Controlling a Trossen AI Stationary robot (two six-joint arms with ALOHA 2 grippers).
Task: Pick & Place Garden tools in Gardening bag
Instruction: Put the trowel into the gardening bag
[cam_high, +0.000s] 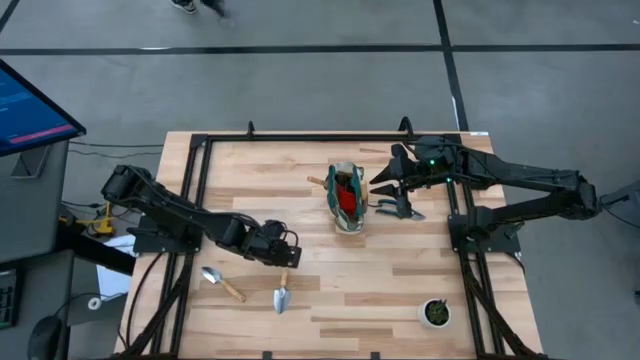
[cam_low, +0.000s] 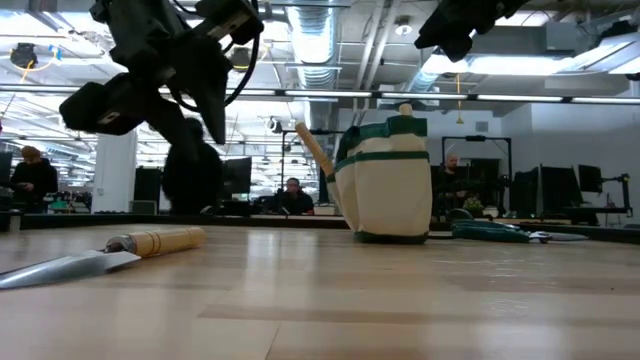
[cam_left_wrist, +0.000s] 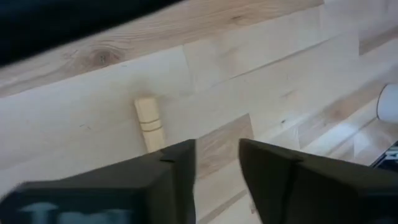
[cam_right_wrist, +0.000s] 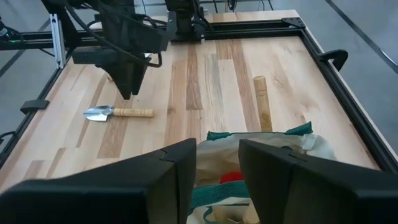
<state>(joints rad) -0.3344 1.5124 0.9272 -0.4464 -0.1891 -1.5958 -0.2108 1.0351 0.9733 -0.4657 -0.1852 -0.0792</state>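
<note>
The beige gardening bag (cam_high: 346, 197) with green trim stands upright mid-table. A red item (cam_right_wrist: 231, 177) lies inside it, and a wooden handle (cam_high: 318, 182) sticks out of its top. Dark pruning shears (cam_high: 398, 210) lie on the table right of the bag. Two trowels lie near the front left, one (cam_high: 282, 293) below my left gripper and one (cam_high: 222, 283) further left. My left gripper (cam_left_wrist: 217, 168) is open and empty, hovering over the end of the first trowel's handle (cam_left_wrist: 149, 124). My right gripper (cam_right_wrist: 217, 168) is open and empty above the bag's right side.
A small white pot with a green plant (cam_high: 436, 312) stands at the front right. A black frame rail (cam_high: 330, 140) runs along the table's far edge and down both sides. Bare wood lies between the bag and the front edge. People sit in the room behind.
</note>
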